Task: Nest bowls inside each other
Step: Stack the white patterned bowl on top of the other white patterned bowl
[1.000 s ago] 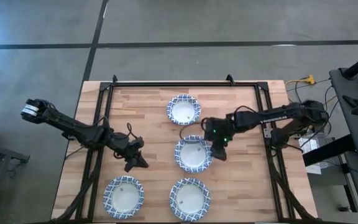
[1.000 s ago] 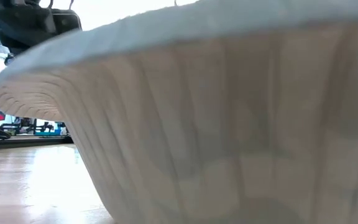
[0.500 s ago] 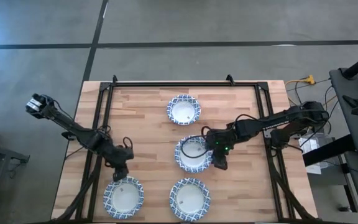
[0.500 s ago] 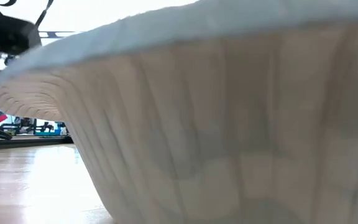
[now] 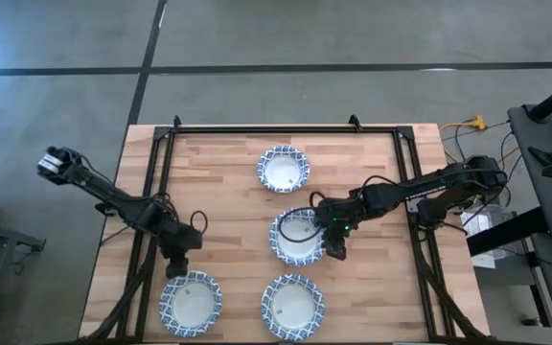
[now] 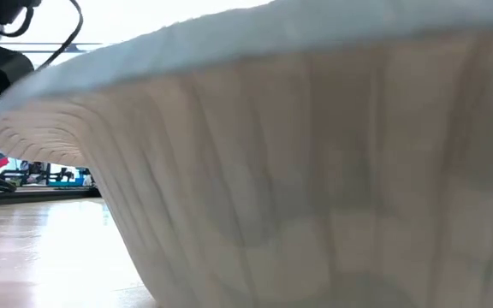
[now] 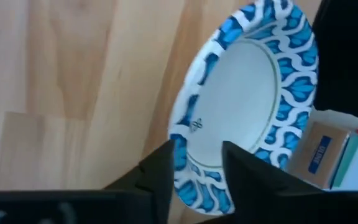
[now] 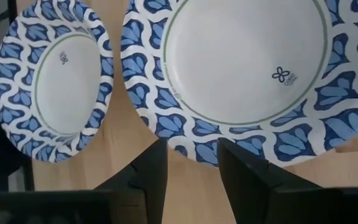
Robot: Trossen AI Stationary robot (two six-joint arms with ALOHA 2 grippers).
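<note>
Four blue-and-white patterned bowls rest on their bases on the wooden table: a far centre bowl (image 5: pixel 284 169), a middle bowl (image 5: pixel 298 237), a near-left bowl (image 5: pixel 191 302) and a near centre bowl (image 5: pixel 293 305). My left gripper (image 5: pixel 175 270) is open over the far rim of the near-left bowl (image 7: pixel 241 106), with a finger on either side of that rim. My right gripper (image 5: pixel 334 252) is open at the middle bowl's (image 8: pixel 244 62) right near rim. The near centre bowl (image 8: pixel 51 87) lies beside it.
The low view is almost filled by the pale ribbed outer wall of one bowl (image 6: pixel 315 171) close to the camera. A black frame (image 5: pixel 276 127) runs along the table's far and side edges. Bare wood lies on the table's left and right parts.
My left gripper has swung toward the near edge and turned, ending over the near-left bowl's far rim. My right gripper has shifted a little toward the near edge along the middle bowl's right rim. The bowls have stayed in place.
</note>
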